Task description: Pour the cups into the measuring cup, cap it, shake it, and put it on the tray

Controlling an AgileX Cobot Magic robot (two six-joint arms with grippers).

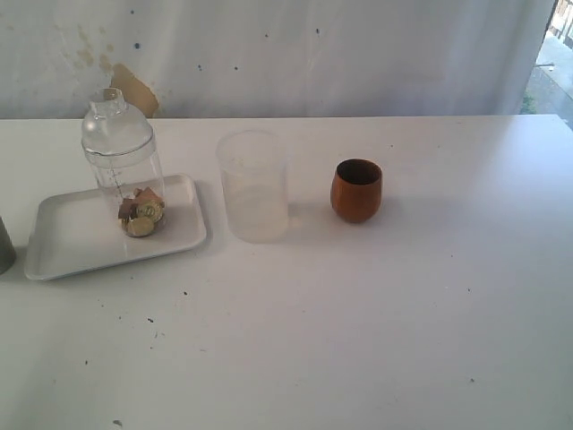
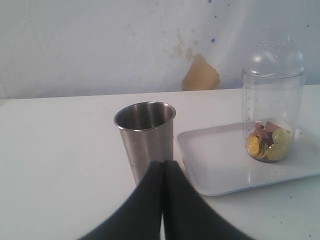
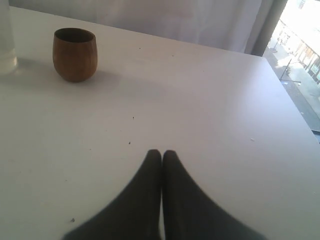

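The measuring cup [image 1: 124,170] stands upright on the white tray [image 1: 72,233] with its clear domed cap on. Gold coins and brown bits lie at its bottom [image 2: 267,144]. The steel tumbler [image 2: 145,137] stands just beside the tray [image 2: 220,165]; only a sliver of it [image 1: 4,246] shows at the exterior view's left edge. My left gripper [image 2: 163,164] is shut and empty, right in front of the tumbler. The brown wooden cup [image 1: 356,190] stands alone mid-table. My right gripper [image 3: 162,152] is shut and empty, well short of the wooden cup [image 3: 75,54]. Neither arm shows in the exterior view.
A frosted translucent cup [image 1: 253,186] stands between the tray and the wooden cup. A white curtain hangs behind the table's far edge. The white tabletop stretches bare to the right of the wooden cup and toward the front.
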